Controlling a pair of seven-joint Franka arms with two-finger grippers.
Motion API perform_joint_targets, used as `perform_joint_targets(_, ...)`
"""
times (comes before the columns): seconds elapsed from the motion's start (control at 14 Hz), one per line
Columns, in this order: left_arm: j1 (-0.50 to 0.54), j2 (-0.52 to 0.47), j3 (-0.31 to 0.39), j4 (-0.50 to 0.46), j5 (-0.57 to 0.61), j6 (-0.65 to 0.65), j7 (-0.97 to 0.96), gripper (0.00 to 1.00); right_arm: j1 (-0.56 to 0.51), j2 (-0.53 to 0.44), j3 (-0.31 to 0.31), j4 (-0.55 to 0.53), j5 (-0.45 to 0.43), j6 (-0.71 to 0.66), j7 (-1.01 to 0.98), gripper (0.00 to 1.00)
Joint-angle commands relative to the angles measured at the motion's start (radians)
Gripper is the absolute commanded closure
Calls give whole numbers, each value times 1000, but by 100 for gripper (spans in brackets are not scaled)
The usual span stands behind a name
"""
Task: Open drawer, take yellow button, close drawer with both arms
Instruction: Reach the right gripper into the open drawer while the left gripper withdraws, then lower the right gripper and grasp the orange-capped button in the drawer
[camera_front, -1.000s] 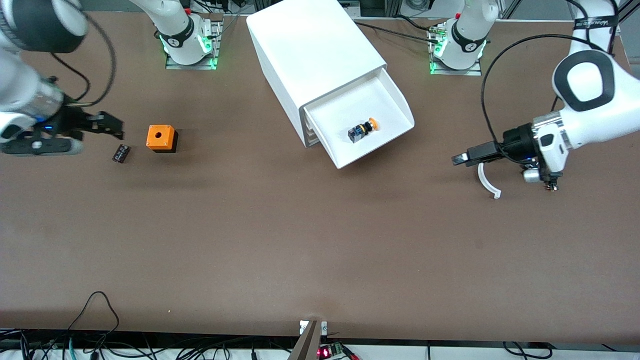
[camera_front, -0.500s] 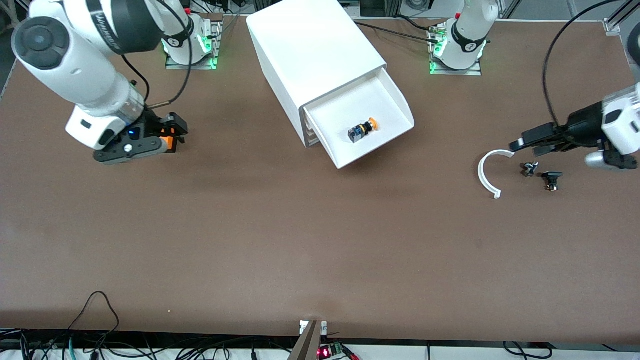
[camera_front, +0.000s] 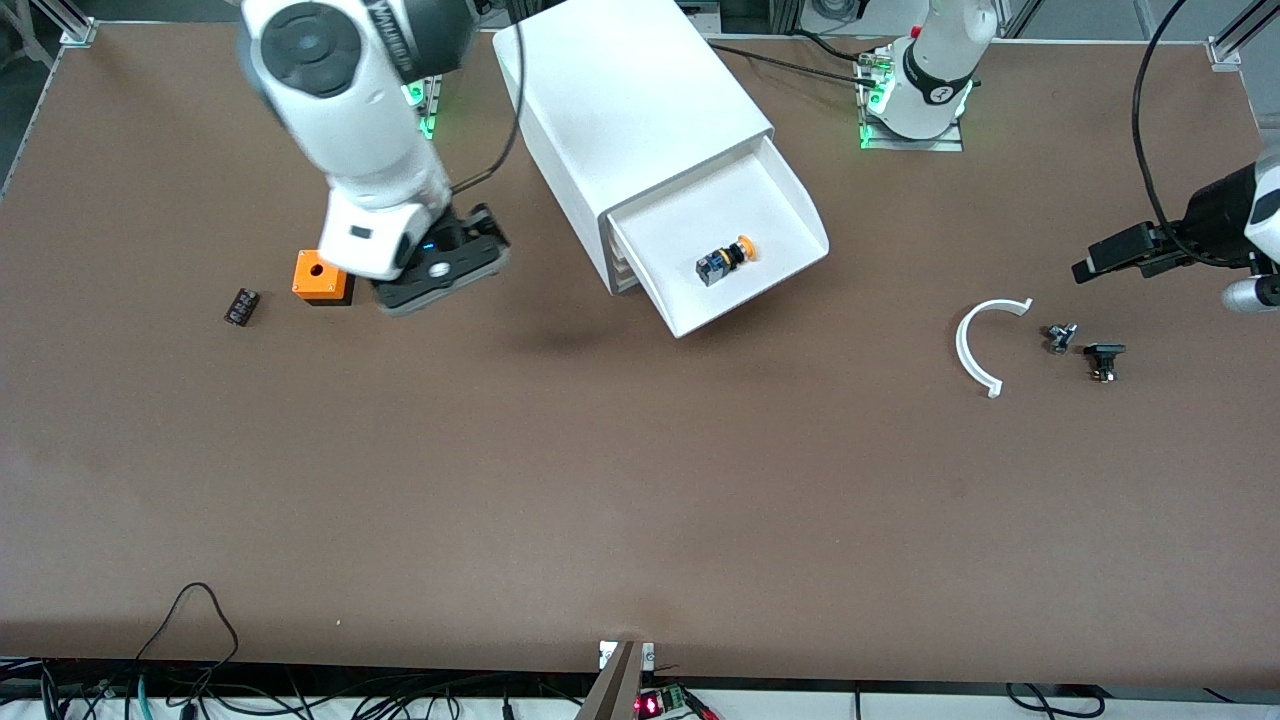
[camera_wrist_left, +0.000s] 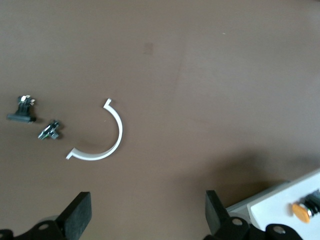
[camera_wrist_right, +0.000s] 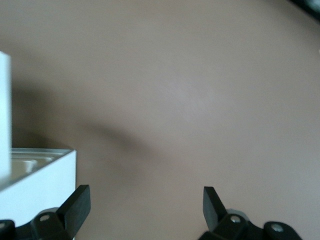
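The white cabinet (camera_front: 620, 90) stands at the robots' side of the table, its top drawer (camera_front: 795, 195) pulled out. The button (camera_front: 727, 262) lies on its side in that drawer, orange cap toward the left arm's end; the cap (camera_wrist_left: 300, 211) also shows in the left wrist view. My right gripper (camera_front: 488, 240) hangs open and empty over the table between the orange cube (camera_front: 318, 275) and the cabinet, whose white corner (camera_wrist_right: 35, 175) shows beside its fingers (camera_wrist_right: 77, 202). My left gripper (camera_front: 1088, 268) is open and empty over the table's left-arm end.
A black ribbed block (camera_front: 241, 305) lies beside the orange cube. A white curved strip (camera_front: 975, 350) and two small dark parts (camera_front: 1058, 337) (camera_front: 1103, 360) lie under the left gripper's end of the table. Cables run along the table's front edge.
The right arm has swung from its end of the table past the orange cube toward the cabinet. The left arm has drawn back toward its end, uncovering the small parts. Both grippers stay open.
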Motion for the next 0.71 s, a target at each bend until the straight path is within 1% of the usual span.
perform_joint_targets(0.0, -27, 1, -33, 42, 80, -50, -118, 0, 79, 122, 13, 150, 7, 12, -143, 0)
perform_joint_targets(0.14, -30, 1, -44, 56, 108, -55, -122, 0, 100, 205, 38, 250, 12, 10, -236, 0)
perform_joint_targets(0.21, -45, -1, -53, 56, 111, -54, -122, 0, 100, 237, 70, 292, 20, 12, -278, 0)
perform_joint_targets(0.29, -51, -2, -59, 58, 134, -51, -122, 0, 98, 262, 99, 322, 50, 10, -304, 0)
perform_joint_targets(0.36, -58, -2, -71, 64, 157, -48, -121, 0, 100, 283, 116, 346, 70, 12, -332, 0)
perform_joint_targets(0.43, -59, -2, -91, 68, 184, -37, -118, 0, 100, 300, 141, 367, 73, 10, -376, 0)
perform_joint_targets(0.5, -61, -2, -96, 70, 203, -26, -109, 0, 100, 308, 162, 375, 73, 6, -424, 0)
perform_joint_targets(0.64, -61, -2, -94, 67, 207, 4, -103, 0, 101, 311, 167, 373, 99, -5, -541, 0)
